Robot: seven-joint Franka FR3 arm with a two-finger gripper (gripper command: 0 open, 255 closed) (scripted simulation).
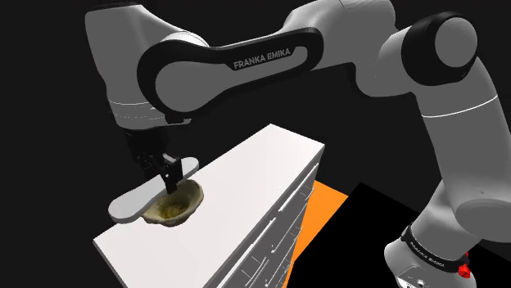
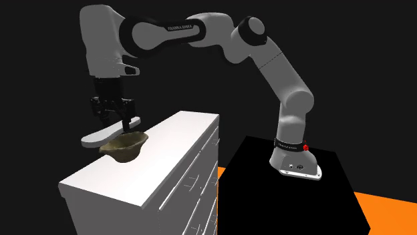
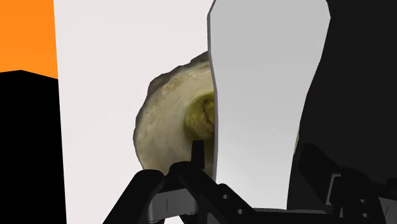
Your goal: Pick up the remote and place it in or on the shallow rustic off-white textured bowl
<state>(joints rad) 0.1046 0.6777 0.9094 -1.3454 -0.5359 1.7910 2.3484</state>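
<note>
The hand (image 1: 170, 177) was clenched across the width of the pale grey remote (image 1: 131, 204), which sat level over the off-white bowl (image 1: 184, 209) on the white counter (image 1: 246, 196), its long axis overhanging the rim toward the shoulder view's left.

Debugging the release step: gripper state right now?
Gripper: closed on the remote, holding it over the bowl.
</note>
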